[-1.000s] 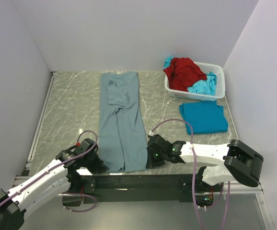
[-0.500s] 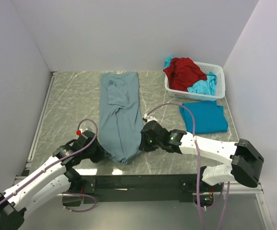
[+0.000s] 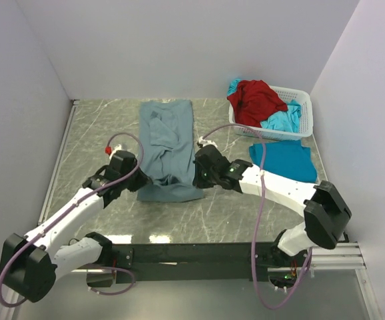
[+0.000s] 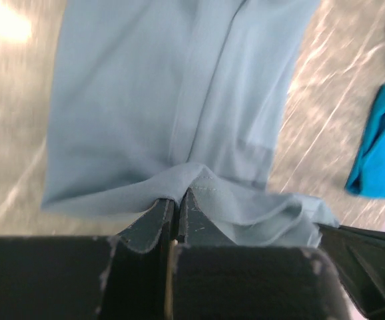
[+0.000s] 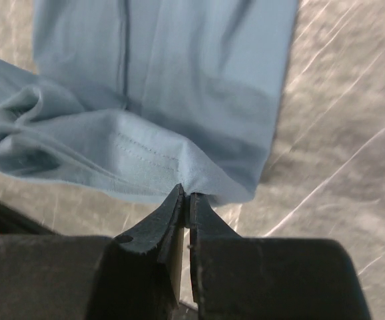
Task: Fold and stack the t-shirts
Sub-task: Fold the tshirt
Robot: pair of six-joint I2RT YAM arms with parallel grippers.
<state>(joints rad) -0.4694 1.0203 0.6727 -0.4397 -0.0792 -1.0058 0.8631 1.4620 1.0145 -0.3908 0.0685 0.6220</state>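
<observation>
Toward the middle of the table [image 3: 92, 140], both arms reach forward with wrists low. The left hand [image 3: 139, 181] and right hand [image 3: 198, 176] are each pinched fully closed on a near hem corner of the grey-blue t-shirt [image 3: 169, 133], which runs lengthways to the far edge. Soft, light and limp, it sags between the grips, so the corners look like the best hold. Farther right lies a folded turquoise t-shirt [image 3: 282, 163], and beyond it a white basket [image 3: 302, 113] holds a red t-shirt [image 3: 252, 100].
</observation>
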